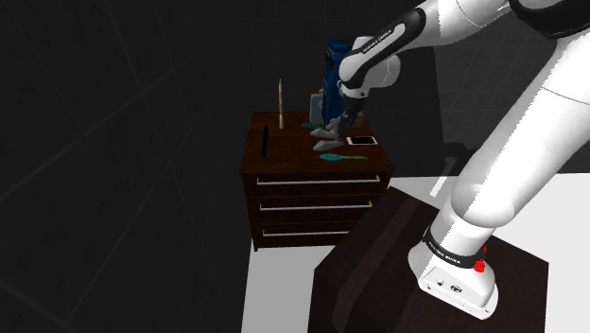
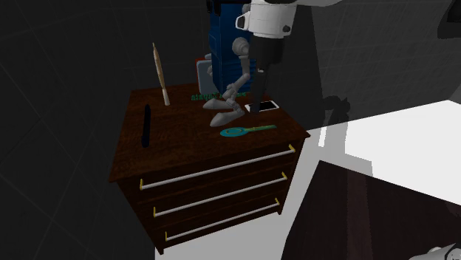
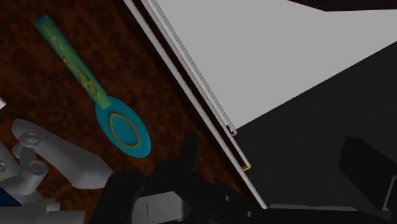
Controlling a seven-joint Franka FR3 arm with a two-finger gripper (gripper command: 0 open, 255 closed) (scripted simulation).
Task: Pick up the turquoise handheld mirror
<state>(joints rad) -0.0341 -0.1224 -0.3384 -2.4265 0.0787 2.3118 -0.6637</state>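
The turquoise mirror (image 2: pixel 247 131) lies flat on the chest of drawers (image 2: pixel 177 137), along its front edge and near the front corner on the second exterior view's right. Its handle is free on both sides, so I judge that a grasp from above fits. The tool (image 2: pixel 257 105) hangs further back, over the white phone (image 2: pixel 270 105), apart from the mirror. Whether it is released or clenched, I cannot tell. The wrist view adds the gold ring on the mirror's oval head, and the second exterior view shows the gap.

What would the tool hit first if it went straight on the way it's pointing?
Probably the white flat slab or the dresser top right beside it; the turquoise mirror lies off that line. Depth is unclear.
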